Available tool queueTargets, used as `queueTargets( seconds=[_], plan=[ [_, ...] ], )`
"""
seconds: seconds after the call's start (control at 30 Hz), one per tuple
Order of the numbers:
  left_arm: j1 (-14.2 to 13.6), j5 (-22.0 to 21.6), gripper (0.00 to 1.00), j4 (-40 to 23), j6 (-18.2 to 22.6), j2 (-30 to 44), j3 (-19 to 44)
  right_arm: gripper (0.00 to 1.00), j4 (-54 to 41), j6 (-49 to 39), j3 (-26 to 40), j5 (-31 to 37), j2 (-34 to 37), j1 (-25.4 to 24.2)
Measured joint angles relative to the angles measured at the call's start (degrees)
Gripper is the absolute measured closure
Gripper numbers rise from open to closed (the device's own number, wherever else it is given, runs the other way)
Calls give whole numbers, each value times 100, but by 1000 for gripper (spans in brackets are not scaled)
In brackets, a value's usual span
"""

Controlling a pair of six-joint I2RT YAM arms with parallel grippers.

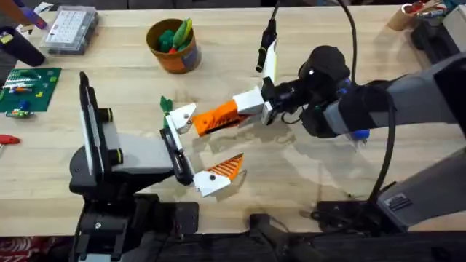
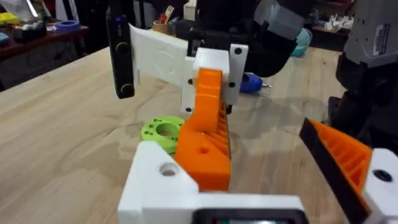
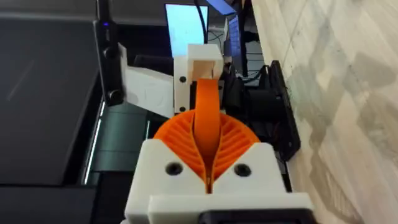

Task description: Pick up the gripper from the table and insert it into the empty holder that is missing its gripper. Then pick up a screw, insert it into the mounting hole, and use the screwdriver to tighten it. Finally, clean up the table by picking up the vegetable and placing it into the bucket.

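- Alignment between the orange finger pad (image 1: 216, 116) and the empty white holder (image 1: 181, 115) is what the coming move turns on: in the overhead view the pad's long axis runs across the table from the right gripper (image 1: 251, 104) toward the holder, its free tip touching or just beside the mount.
- Right gripper: its ribbed fingers are pressed together on the pad, pinching one end; the right wrist view shows the pad (image 3: 207, 112) standing out from between them toward the white mount (image 3: 198, 68).
- Left gripper (image 1: 191, 149) is the spread tool receiving the part; one side carries the bare holder, the other the complete orange-and-white finger (image 1: 222, 172).
- Left wrist view: the pad (image 2: 205, 137) lies alongside the bare holder (image 2: 165, 177), touching it, seemingly not fully seated.
- My judgement: insertion is under way, and a push along the pad's own axis should finish it.
- Orange bucket (image 1: 175, 47) stands well apart, farther back on the table (image 1: 306, 175), green vegetables already in it.
- A green ring-shaped piece (image 2: 161, 132) lies on the table well beyond the holder.
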Motion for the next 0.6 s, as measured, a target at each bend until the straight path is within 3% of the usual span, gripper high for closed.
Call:
queueTargets(
  seconds=[0.6],
  plan=[
    [0, -20, 11, 2, 19, 0, 0, 984, 25, -2, 129, 15, 0, 103]
  ],
)
